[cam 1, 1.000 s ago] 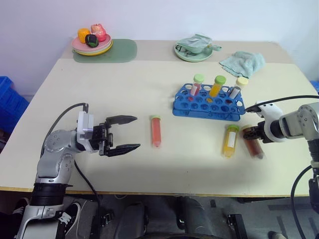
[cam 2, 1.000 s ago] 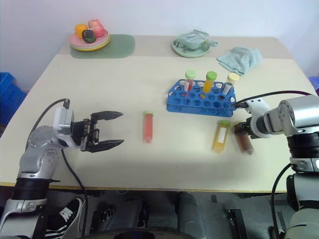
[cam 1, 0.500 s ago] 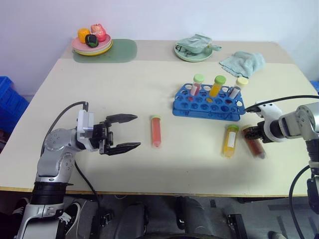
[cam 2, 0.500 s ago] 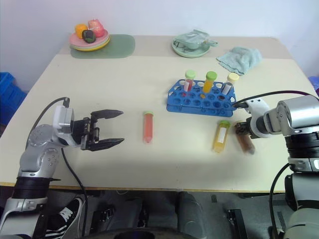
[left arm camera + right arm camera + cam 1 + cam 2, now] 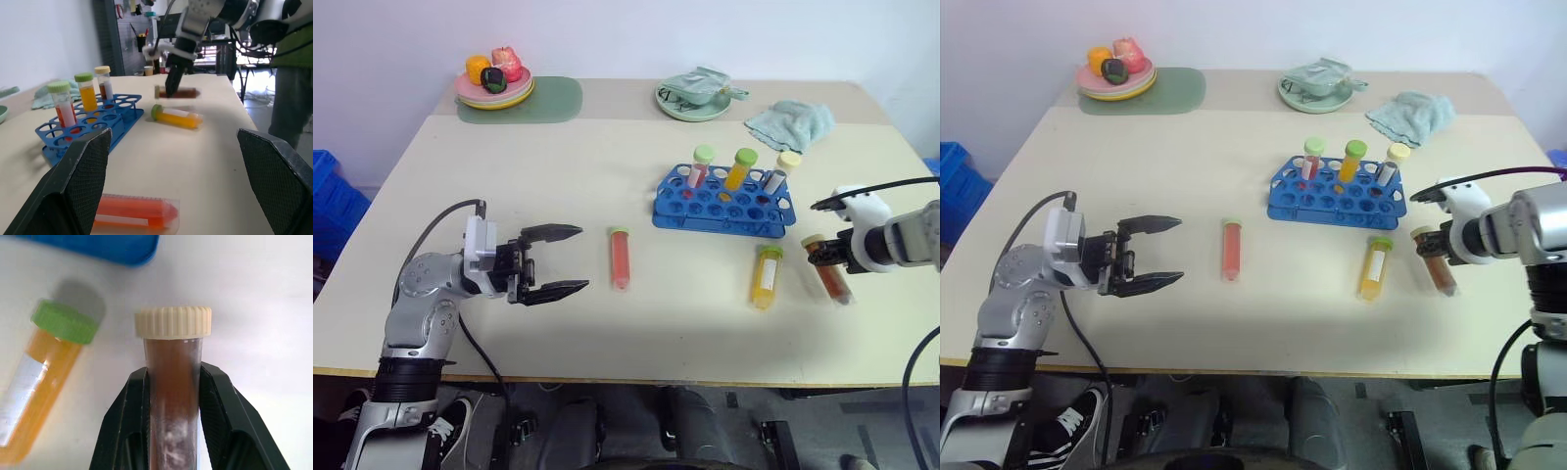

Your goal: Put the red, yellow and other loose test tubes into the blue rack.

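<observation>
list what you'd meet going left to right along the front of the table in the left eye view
left end effector → red tube → yellow tube → brown tube, held in the right end effector

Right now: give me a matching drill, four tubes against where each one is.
Things:
1. red-orange tube
2. yellow tube with green cap
3. dark brown-red tube
4. grey tube with pale yellow cap

Places:
A. clamped between the right gripper's fingers
B. standing in the blue rack
C. lying on the table, in front of the open left gripper
D. lying on the table just in front of the rack

Pairs: 1-C, 2-D, 3-A, 4-B
</observation>
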